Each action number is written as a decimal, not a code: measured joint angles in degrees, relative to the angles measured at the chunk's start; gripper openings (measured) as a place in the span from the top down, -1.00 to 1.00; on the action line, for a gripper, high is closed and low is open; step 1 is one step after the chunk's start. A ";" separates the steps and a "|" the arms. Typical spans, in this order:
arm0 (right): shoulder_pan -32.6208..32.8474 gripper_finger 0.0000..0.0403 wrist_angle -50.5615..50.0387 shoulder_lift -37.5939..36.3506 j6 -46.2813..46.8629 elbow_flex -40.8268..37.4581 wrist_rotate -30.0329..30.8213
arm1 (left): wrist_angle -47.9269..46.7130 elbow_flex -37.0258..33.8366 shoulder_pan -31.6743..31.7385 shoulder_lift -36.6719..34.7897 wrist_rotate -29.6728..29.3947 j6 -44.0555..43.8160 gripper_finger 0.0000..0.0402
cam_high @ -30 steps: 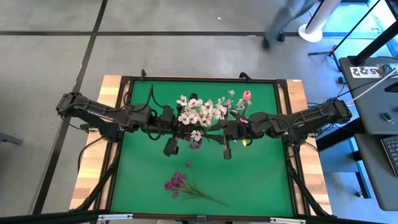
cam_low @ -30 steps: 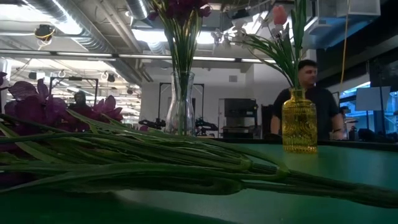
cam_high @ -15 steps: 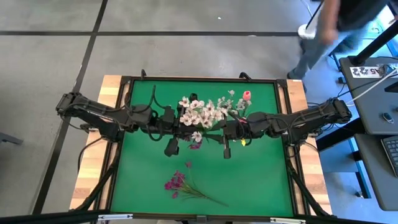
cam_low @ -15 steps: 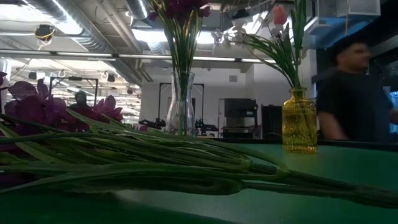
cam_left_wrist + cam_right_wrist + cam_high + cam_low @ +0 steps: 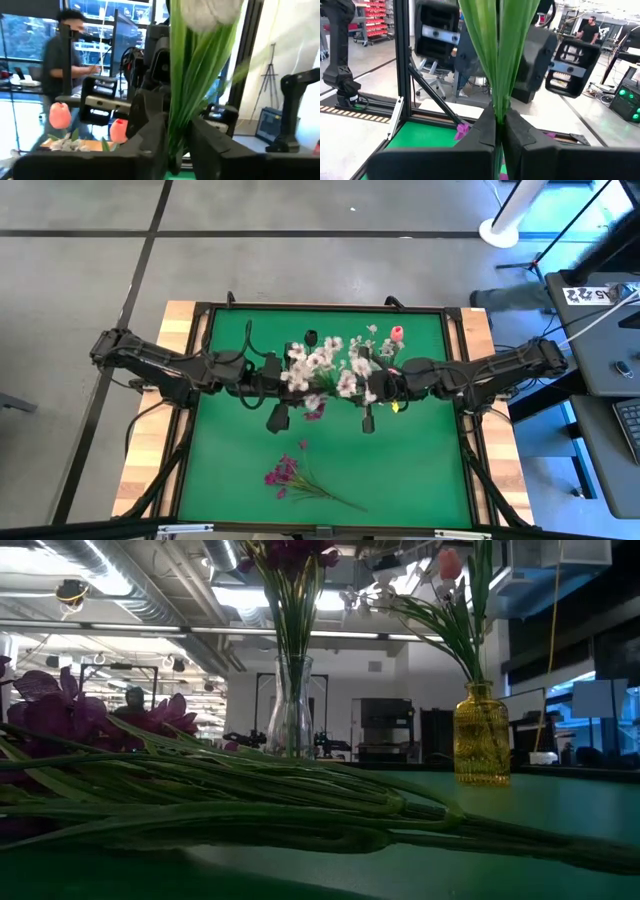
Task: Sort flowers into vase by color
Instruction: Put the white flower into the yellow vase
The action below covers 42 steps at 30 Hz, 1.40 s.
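Note:
A bunch of white flowers on green stems is held above the table's middle between both arms. My left gripper is opening and my right gripper is shut on green stems. A dark bud shows just beyond the white blossoms. A pink tulip stands in the yellow vase. Purple flowers stand in the clear vase. A magenta spray lies flat on the mat near the near edge. My left gripper is opening around a sheaf of green stems between its two fingers, with a white blossom standing beyond them. The stems are lifted clear of the table. My right gripper pinches a sheaf of green stems between its two fingers. The stems run on past the fingertips, clear of the table.
Green mat inside a dark frame, with bare room on its near right. In the high view the arms and blossoms cover both vases. The magenta spray's long stems lie across the low view's foreground. A person stands beyond the table.
The white blossom cluster has spread out and shifted toward the table's right and near side, and the dark bud has come into sight behind it. Both arms have stayed close together at the middle. A person walked past beyond the far right corner.

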 joint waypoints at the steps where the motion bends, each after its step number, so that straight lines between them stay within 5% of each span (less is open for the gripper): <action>1: 0.03 0.96 0.14 -0.19 -0.01 0.00 0.07 | -0.14 0.00 -0.19 -0.04 -0.43 0.63 0.59; 14: 0.28 0.96 -6.86 -10.28 0.12 0.07 5.18 | -8.45 -0.12 -7.72 -6.09 -17.46 6.57 0.04; 18: 2.72 0.97 -11.78 -15.54 0.26 0.07 8.39 | -10.01 -0.12 -11.74 -8.25 -23.52 9.57 0.03; 30: 10.94 0.97 -15.90 -28.32 1.89 -13.61 33.22 | -19.53 -0.03 -20.71 -10.16 -42.10 10.39 0.04; 39: 10.93 0.97 -12.46 -41.20 4.33 -22.70 35.62 | -21.66 -0.03 -25.96 -10.92 -48.95 10.92 0.04; 42: 10.91 0.97 -4.54 -43.95 2.36 -24.08 30.93 | -21.63 -0.03 -26.40 -11.08 -50.53 10.96 0.04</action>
